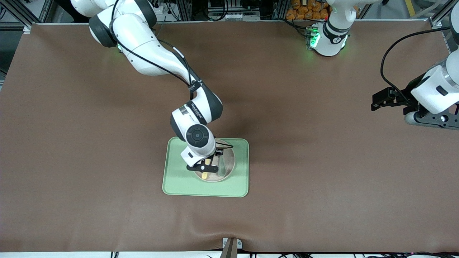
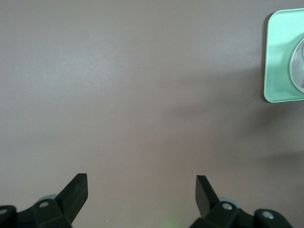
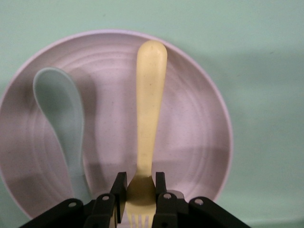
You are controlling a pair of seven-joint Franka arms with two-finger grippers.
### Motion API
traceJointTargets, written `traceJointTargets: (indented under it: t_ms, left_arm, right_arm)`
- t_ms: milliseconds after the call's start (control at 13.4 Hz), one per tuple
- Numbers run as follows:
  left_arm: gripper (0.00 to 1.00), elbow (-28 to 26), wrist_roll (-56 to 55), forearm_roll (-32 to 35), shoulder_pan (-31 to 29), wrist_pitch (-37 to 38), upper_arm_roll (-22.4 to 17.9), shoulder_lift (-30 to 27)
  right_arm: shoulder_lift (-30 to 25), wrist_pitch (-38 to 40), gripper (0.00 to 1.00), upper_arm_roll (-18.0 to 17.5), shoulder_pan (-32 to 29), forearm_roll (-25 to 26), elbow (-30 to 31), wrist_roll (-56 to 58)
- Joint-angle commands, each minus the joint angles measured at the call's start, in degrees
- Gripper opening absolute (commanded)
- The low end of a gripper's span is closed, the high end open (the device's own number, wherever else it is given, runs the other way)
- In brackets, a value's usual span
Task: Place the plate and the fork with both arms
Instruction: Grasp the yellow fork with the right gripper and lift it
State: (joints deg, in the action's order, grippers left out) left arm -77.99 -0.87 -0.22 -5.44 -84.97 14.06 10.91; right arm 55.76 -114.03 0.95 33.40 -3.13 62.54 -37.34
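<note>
The fork (image 3: 151, 118) is pinched near its tines by the right pincer (image 3: 141, 187), whose fingers are pressed against it, over the plate (image 3: 199, 123). A green-grey spoon (image 3: 59, 114) is seen lying in the plate, which is set on the green tray (image 1: 179, 182). The left pincer (image 2: 141, 194) is held spread wide and empty over bare table (image 2: 142, 95), waiting toward the left arm's end.

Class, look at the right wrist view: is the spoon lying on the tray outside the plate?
No, the spoon lies in the plate, beside the fork.
</note>
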Motion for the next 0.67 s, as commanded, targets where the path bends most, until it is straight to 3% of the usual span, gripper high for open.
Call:
traceJointTargets:
  t_ms: [0,599]
  left_arm:
    - [1.0,-0.8,1.0,0.5,-0.3,0.3,0.2,-1.3]
    - [1.0,-0.7,1.2,0.6,-0.4,0.3,0.1,-2.0]
  right_arm:
    - [-1.9,1.6,0.0,-0.6,-3.5,0.2,0.1,4.4]
    - [-3.6,3.6,0.0,-0.3,-9.1,0.8,4.0,12.9]
